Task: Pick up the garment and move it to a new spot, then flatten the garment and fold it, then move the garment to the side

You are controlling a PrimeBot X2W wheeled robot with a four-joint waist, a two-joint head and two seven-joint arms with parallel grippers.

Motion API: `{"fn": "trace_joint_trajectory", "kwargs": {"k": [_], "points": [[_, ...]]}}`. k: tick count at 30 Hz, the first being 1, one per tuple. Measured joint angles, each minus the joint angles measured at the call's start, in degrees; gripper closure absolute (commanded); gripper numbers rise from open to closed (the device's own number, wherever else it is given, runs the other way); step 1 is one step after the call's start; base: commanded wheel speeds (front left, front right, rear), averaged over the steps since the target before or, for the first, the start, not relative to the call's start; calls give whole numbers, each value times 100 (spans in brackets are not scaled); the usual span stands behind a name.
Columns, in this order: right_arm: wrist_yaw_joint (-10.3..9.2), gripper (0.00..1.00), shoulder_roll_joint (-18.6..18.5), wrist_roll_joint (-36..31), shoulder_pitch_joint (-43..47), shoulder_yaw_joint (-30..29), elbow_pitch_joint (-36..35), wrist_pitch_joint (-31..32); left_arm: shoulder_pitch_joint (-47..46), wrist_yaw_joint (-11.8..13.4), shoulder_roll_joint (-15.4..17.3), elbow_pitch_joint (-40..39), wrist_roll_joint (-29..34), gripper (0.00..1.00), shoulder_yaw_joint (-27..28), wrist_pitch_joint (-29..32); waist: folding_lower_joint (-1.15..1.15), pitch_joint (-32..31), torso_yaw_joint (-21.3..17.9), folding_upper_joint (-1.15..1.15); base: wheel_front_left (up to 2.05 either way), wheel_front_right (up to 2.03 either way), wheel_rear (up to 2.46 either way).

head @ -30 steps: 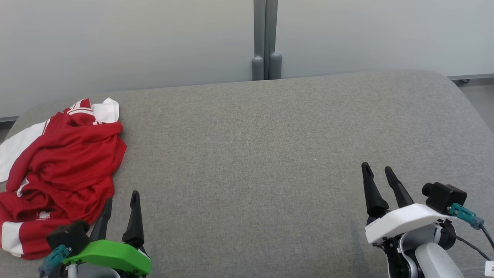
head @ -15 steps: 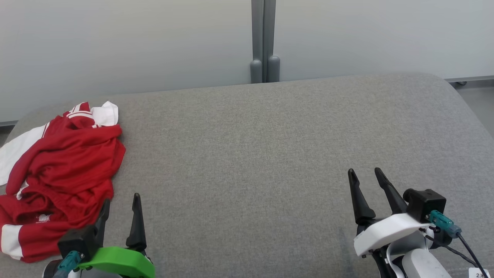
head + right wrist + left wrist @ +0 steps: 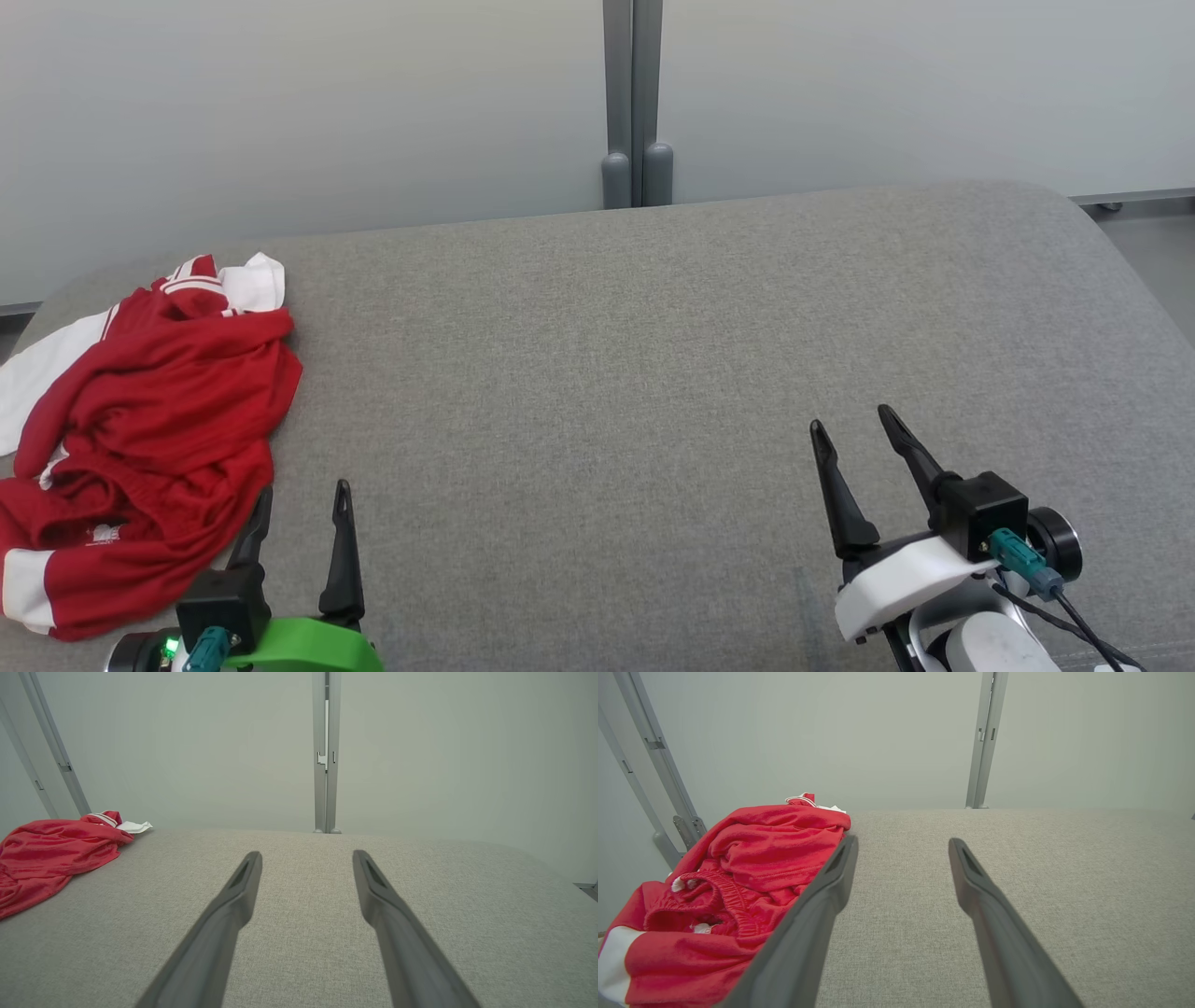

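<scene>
Wide open and empty at near left, just beside the crumpled garment (image 3: 159,411): left gripper (image 3: 303,488). Likewise near right: right gripper (image 3: 850,417).

Both arms sit low at the near edge, fingers pointing forward. The left gripper (image 3: 304,489) is down at the lower left, its two dark fingers spread apart with nothing between them. Behind them is the green wrist shell (image 3: 299,646), with the left wrist camera (image 3: 224,602) perched on it and a small green light glowing beside its teal plug (image 3: 207,644). Over on the right, the right gripper (image 3: 851,419) reaches a touch farther forward, leaning slightly leftward, jaws wide and empty too. Its white wrist shell (image 3: 896,579) carries the right wrist camera (image 3: 980,511), with a dark cable (image 3: 1074,618) trailing off behind.
</scene>
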Motion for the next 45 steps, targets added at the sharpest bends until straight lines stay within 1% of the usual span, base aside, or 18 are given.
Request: {"fn": "trace_joint_trajectory", "kwargs": {"k": [7,29,39,45], "points": [[0,0,-1,0,1,0,14,-1,5,0,-11,129,7,0,-10,0,0,2,-4,0,0,0,0],[8,0,11,0,-1,-68,44,-1,-1,-20,-36,169,5,0,-18,0,0,99,28,0,0,0,0],[8,0,13,2,-1,-140,37,-1,-69,-22,-55,185,12,0,-81,0,0,120,275,0,0,0,0],[13,0,16,2,-1,-141,33,-1,-127,-22,-57,237,22,0,-80,0,0,113,560,0,0,0,0]]}}
